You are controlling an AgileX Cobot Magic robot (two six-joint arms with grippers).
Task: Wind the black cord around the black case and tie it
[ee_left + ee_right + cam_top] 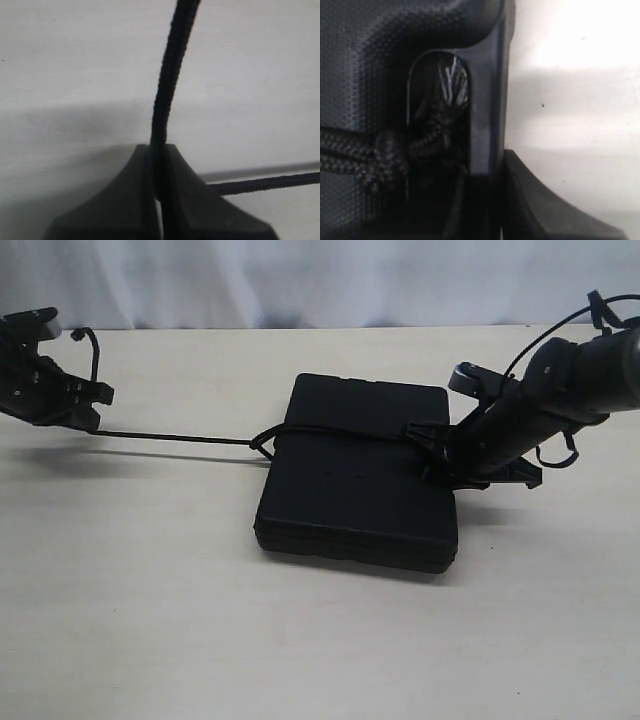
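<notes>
- Currently the left gripper (156,152) is clamped tight on the black cord (167,75), which runs taut just above the table (150,620) to the black case (355,490) at centre.
- The right gripper (486,170) appears pinched on the case's rim at the handle slot, beside the knotted cord.
- Cord: soft, braided, grippy, likely limp once slack. Best held near the case.
- Case: rigid, textured, probably light, and may slide under pull.
</notes>
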